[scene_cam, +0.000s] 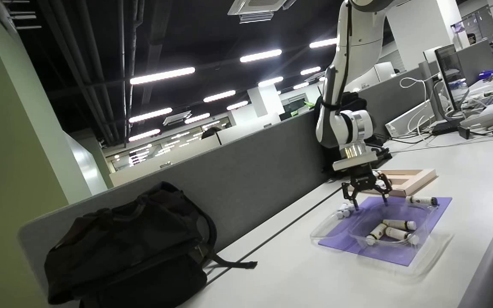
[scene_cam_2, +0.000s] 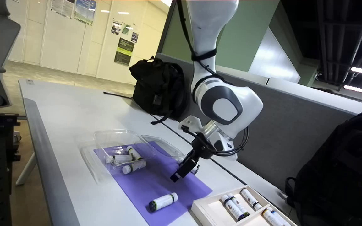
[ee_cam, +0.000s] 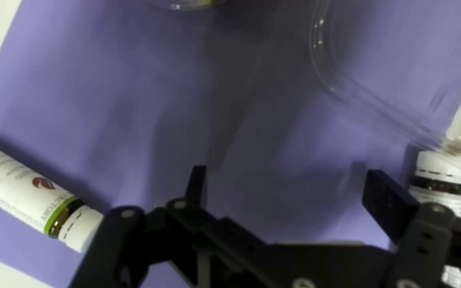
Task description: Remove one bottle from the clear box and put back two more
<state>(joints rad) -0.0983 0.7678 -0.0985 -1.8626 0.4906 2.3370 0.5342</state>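
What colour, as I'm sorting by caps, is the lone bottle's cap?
The cap is white; best seen in the wrist view.

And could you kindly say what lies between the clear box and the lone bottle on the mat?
Only bare purple mat separates the clear box from the lone bottle in an exterior view.

— From afar, I see the box (scene_cam_2: 115,139) is of clear, glossy plastic.
— And the mat (scene_cam_2: 156,182)?
— It looks smooth and matt to me; the bag (scene_cam: 131,244), of dull cloth.
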